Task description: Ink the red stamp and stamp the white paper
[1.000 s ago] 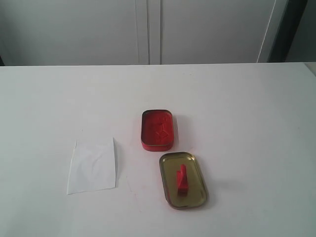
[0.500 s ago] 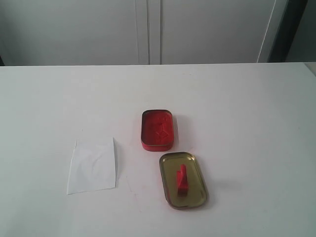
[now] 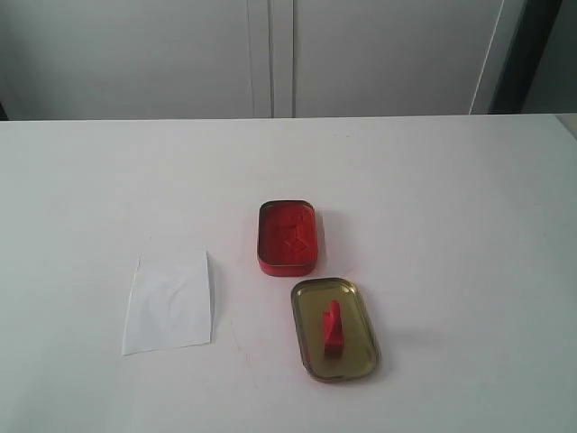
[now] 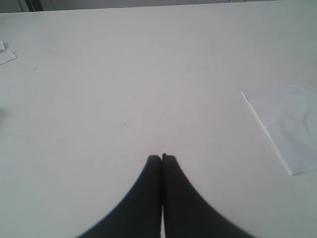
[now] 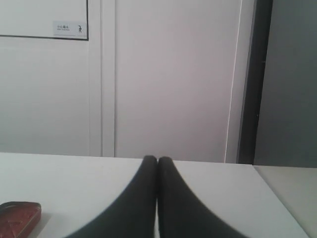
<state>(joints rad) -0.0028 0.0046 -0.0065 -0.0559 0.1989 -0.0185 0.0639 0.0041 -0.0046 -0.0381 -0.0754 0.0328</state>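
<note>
The red stamp [image 3: 332,329] lies lengthwise in the gold lid [image 3: 357,323], probably nearer the right gripper [image 5: 157,159], whose jaws are pressed together and empty. The left gripper [image 4: 161,157] is likewise closed, with the white paper [image 4: 287,124] beside its jaws.

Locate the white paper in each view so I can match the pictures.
Exterior view: the white paper lies flat on the white table, left of the red ink tin.
Left wrist view: the white paper lies beside the shut left gripper, cut by the picture's edge.
Right wrist view: not in it.
Shared landmark: the white table.
</note>
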